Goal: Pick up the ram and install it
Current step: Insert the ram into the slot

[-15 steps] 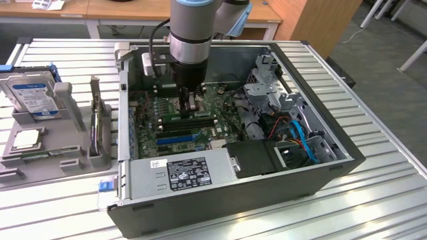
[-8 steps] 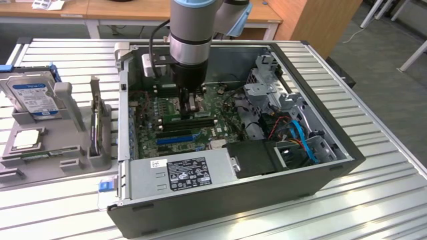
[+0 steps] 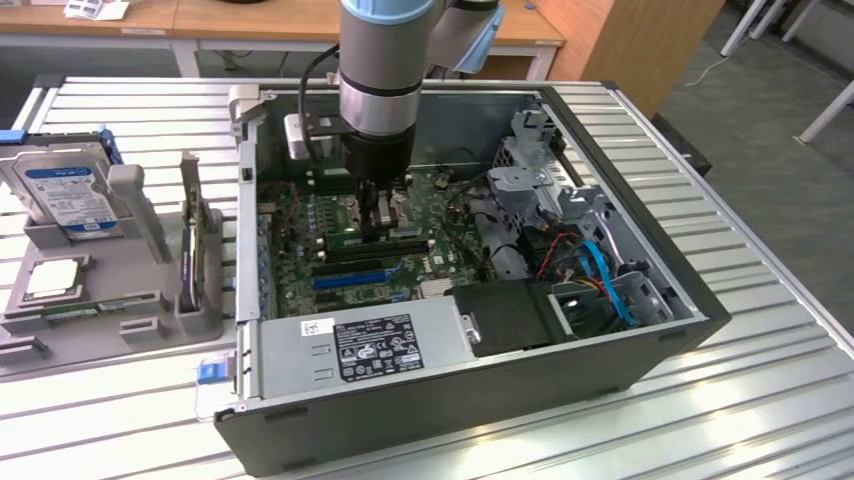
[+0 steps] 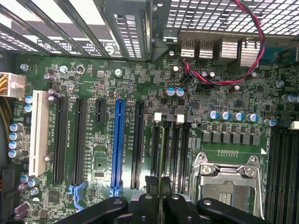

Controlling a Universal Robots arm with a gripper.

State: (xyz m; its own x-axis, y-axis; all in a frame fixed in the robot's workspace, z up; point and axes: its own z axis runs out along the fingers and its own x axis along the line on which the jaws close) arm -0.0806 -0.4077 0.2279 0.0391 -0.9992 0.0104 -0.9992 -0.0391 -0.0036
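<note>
**A:** Where's the ram [image 4: 161, 173]?

**B:** In the gripper [image 4: 161, 198]. The fingers are nearly closed, pinching it across its two flat faces. The wrist view has it edge-on, a thin line running out from between the fingers over the memory slots [image 4: 171, 144], beside the CPU socket [image 4: 227, 179].

**A:** Seated?

**B:** Can't tell. In the exterior view the gripper [image 3: 378, 205] is low inside the computer case [image 3: 561, 385], right over the motherboard [image 3: 300, 250]. The contact edge is hidden, so I can't say if it's in a slot.

**A:** Handling concerns?

**B:** I'd judge it light, thin and stiff along its length, but fragile. The chips and contacts are exposed, and side load would likely flex or crack it. The faces are smooth, so it could slip under push force. The best hold looks like mid-length on the flat faces near the top edge, clear of the contacts and the white latches [image 4: 158, 116]. Any tilt probably binds in the slot.
</note>
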